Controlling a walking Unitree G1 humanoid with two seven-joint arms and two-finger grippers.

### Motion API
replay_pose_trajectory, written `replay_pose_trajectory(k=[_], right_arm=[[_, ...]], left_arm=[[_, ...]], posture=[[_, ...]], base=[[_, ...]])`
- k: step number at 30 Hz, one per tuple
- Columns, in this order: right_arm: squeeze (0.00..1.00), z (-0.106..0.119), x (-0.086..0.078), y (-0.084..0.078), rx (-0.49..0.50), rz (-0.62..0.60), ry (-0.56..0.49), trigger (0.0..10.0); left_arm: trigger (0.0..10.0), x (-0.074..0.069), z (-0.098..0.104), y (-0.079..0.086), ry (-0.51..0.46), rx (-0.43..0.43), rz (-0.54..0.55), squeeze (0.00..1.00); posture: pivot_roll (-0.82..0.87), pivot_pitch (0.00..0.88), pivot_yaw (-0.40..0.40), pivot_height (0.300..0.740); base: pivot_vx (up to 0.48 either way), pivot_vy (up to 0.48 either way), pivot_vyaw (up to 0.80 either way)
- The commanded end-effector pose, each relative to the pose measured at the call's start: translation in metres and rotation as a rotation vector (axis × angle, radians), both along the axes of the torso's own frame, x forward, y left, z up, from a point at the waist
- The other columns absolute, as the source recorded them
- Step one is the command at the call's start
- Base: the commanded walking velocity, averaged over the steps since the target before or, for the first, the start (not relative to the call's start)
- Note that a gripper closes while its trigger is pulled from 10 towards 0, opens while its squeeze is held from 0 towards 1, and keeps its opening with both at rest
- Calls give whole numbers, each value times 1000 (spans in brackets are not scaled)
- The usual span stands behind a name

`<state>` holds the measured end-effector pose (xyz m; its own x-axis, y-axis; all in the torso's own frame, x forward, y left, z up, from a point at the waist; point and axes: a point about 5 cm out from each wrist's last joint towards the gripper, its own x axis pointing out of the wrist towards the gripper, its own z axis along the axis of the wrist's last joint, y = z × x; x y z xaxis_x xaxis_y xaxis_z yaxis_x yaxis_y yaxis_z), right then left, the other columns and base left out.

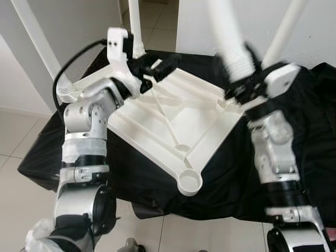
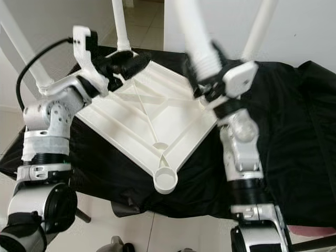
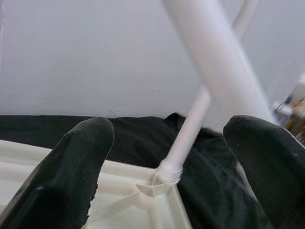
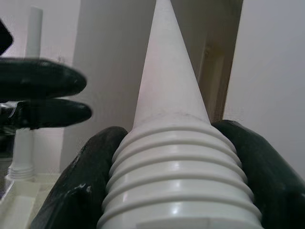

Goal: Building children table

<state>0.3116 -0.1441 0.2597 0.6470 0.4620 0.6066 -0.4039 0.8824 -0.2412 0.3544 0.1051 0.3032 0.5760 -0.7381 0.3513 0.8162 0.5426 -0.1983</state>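
The upper ends of the white table legs (image 1: pixel 286 29) run off the frame's top edge, and the leg (image 1: pixel 231 44) in the right tool (image 1: pixel 247 86) is motion-blurred. Black cloth (image 1: pixel 310 126) hides whatever carries the upturned white table panel (image 1: pixel 173 126).

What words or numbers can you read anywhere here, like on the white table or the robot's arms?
There are none to read.
The white tabletop, lying upside down on the black cloth, shows only plain ribs.
The table leg in the right gripper is bare white plastic.
The left gripper and both silver arms carry no readable label.
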Motion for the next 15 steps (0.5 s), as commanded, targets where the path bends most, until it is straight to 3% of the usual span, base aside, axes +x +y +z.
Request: replay_pose_trajectory(k=[1, 3, 5, 6, 7, 8, 15], right_arm=[[0, 2, -5, 5, 6, 39, -11, 10000], [0, -4, -7, 8, -5, 62, 21, 10000], [0, -6, -8, 8, -12, 68, 29, 10000], [0, -9, -10, 9, -17, 78, 38, 10000], [0, -9, -10, 9, -17, 78, 38, 10000], [0, -11, -11, 10, -21, 85, 44, 10000], [0, -20, -18, 22, -45, 147, 78, 10000]], left_arm=[[10000, 1, 3, -3, 30, -49, -40, 1000], [10000, 2, 7, -2, 77, -119, -63, 1000], [10000, 2, 7, -3, 95, -137, -76, 1000], [10000, 2, 7, -4, 113, -146, -95, 114], [10000, 2, 7, -4, 113, -146, -95, 114], [10000, 2, 6, -5, 128, -146, -108, 0], [10000, 6, -3, -10, 213, -161, -103, 0]], posture=[[-18, 51, 10, 740], [-21, 51, 9, 740], [-21, 51, 9, 740], [-22, 51, 10, 740], [-22, 51, 10, 740], [-22, 51, 10, 740], [-25, 53, 13, 740]], base=[[0, 0, 0], [0, 0, 0], [0, 0, 0], [0, 0, 0], [0, 0, 0], [0, 0, 0], [0, 0, 0]])
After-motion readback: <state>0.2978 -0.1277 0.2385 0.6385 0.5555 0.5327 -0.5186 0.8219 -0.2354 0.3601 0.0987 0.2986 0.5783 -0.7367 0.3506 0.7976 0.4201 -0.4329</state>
